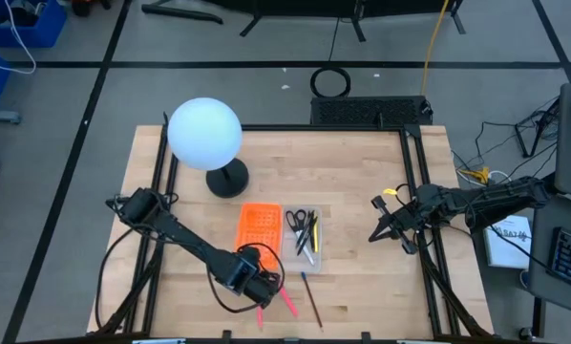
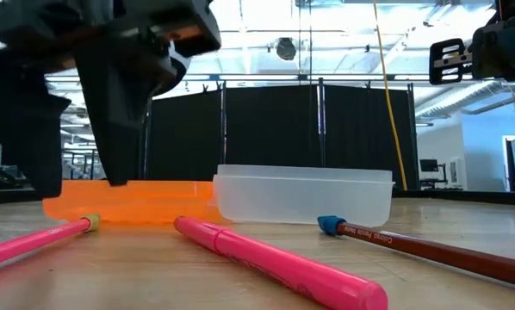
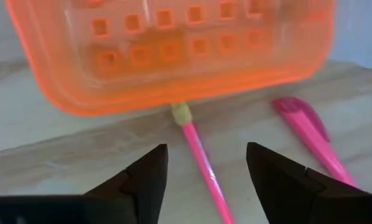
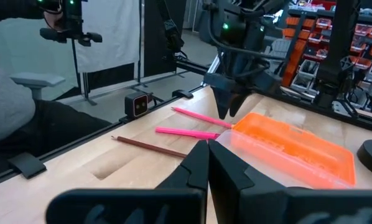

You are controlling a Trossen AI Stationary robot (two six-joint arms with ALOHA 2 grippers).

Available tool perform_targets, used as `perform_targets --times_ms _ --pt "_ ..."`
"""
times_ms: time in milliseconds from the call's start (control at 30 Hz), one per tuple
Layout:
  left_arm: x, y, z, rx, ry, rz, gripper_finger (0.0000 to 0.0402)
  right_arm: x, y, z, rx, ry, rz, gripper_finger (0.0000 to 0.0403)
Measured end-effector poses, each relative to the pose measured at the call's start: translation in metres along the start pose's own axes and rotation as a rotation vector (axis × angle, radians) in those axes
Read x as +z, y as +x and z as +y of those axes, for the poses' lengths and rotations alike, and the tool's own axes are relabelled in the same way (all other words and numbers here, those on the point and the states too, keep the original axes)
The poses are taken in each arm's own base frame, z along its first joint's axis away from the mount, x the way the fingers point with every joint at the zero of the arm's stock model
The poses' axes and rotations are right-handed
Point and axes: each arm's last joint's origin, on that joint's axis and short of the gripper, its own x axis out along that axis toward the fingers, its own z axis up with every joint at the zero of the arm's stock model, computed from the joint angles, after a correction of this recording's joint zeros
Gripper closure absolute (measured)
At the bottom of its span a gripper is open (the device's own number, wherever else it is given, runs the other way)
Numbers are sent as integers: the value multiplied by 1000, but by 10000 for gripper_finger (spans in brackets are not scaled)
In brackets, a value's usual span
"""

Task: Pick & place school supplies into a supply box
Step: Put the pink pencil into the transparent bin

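Observation:
My left gripper (image 1: 264, 287) is open near the table's near edge, just in front of the orange gridded panel (image 1: 260, 227). In the left wrist view its fingers (image 3: 208, 158) stand on either side of a thin pink pencil (image 3: 198, 158) without touching it. A pink pen (image 1: 289, 304) and a brown pencil (image 1: 311, 298) lie on the table to the right of it. The clear tray (image 1: 305, 234), joined to the panel, holds black-handled scissors (image 1: 296, 219) and several pens. My right gripper (image 1: 379, 232) is shut and empty, above the table's right side.
A white globe lamp (image 1: 205, 134) on a dark round foot stands at the table's far left. In the low view the pink pen (image 2: 275, 263) and the blue-tipped brown pencil (image 2: 430, 250) lie in front of the tray (image 2: 305, 196). Bare wood lies between the tray and my right gripper.

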Motion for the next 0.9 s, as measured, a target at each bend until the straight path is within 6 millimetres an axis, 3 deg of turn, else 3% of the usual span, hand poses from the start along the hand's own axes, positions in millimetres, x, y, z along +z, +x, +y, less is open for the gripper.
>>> perform_targets --times_ms 300,900 --pt "12 22 10 37 -47 34 208 0 0 0 -1 -11 0 403" --pt "35 28 8 35 -49 10 217 0 0 0 -1 -11 0 403"
